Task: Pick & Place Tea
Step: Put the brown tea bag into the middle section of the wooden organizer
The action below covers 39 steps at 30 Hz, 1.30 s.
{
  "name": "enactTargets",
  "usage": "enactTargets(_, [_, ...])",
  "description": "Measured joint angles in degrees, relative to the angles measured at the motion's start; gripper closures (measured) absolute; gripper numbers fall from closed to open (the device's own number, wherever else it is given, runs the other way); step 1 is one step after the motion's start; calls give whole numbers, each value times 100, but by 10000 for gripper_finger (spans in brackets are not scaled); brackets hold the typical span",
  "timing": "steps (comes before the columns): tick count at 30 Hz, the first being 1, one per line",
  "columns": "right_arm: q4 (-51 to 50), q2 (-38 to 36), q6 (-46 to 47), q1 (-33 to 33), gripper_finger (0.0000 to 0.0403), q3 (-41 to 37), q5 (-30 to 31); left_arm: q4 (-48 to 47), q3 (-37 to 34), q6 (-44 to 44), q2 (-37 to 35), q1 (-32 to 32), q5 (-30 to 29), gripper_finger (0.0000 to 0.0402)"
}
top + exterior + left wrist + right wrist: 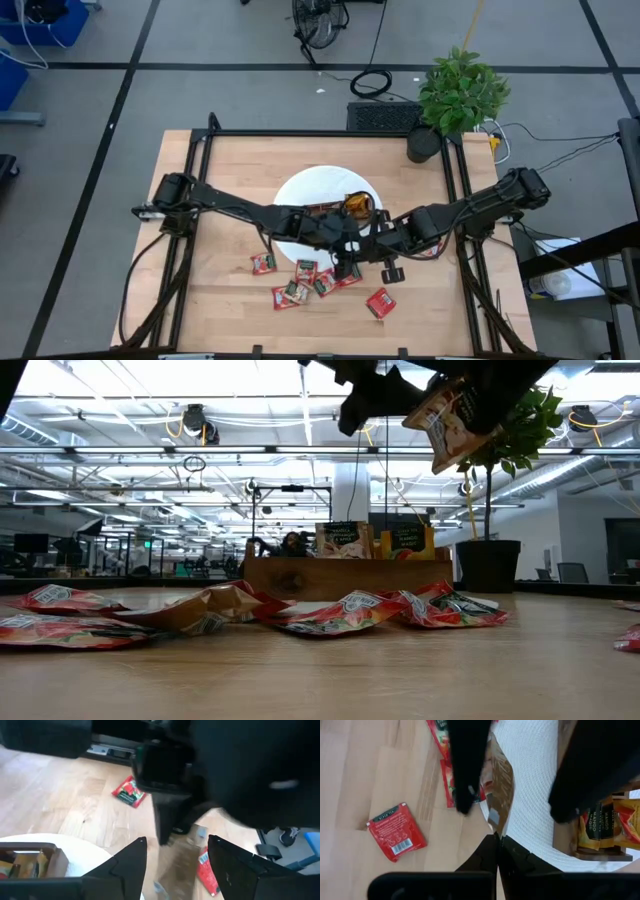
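Note:
My right gripper (pixel 498 840) is shut on a tan tea sachet (pixel 501 785), held high above the table (pixel 450 415). My left gripper (pixel 177 862) is open. Its fingers (pixel 466 765) stand on either side of the same sachet (pixel 180 867); whether they touch it I cannot tell. Both grippers meet over the table's middle (pixel 355 255), at the near rim of a white round mat (pixel 300 195). Several red sachets (pixel 305 280) lie flat on the table below, and one lies apart (pixel 380 302). The wooden tray (pixel 352 207) stands on the mat with sachets upright in it. My right gripper pinches the tan sachet at one end (pixel 496 827) between its two shut fingertips. The sachet sticks out beyond the fingertips toward the left gripper. It is lifted clear of the table and hangs tilted in the low view.
A potted plant (pixel 455 95) stands at the table's far right corner. The loose red sachets (pixel 350 610) are spread along the near half, under the arms. Bare wood shows on the table's left and far left. A black frame borders the table.

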Motion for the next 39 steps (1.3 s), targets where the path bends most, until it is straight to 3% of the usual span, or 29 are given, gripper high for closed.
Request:
enactTargets(17, [171, 0, -74, -2, 403, 0, -1, 149, -4, 191, 16, 85, 157, 205])
enactTargets(22, [201, 2, -51, -4, 403, 0, -1, -39, -4, 168, 19, 112, 386, 272])
enactTargets(27, [208, 2, -85, -9, 403, 4, 31, -137, 0, 210, 25, 204, 372, 376])
enactTargets(31, [190, 2, -26, -6, 403, 4, 103, -138, 0, 455, 25, 217, 366, 396])
enactTargets(34, [0, 0, 0, -9, 403, 11, 154, -232, -2, 686, -33, 150, 37, 397])
enactTargets(39, [-505, -55, 569, 41, 403, 31, 351, -820, 4, 1037, -131, 3, -1079, 399])
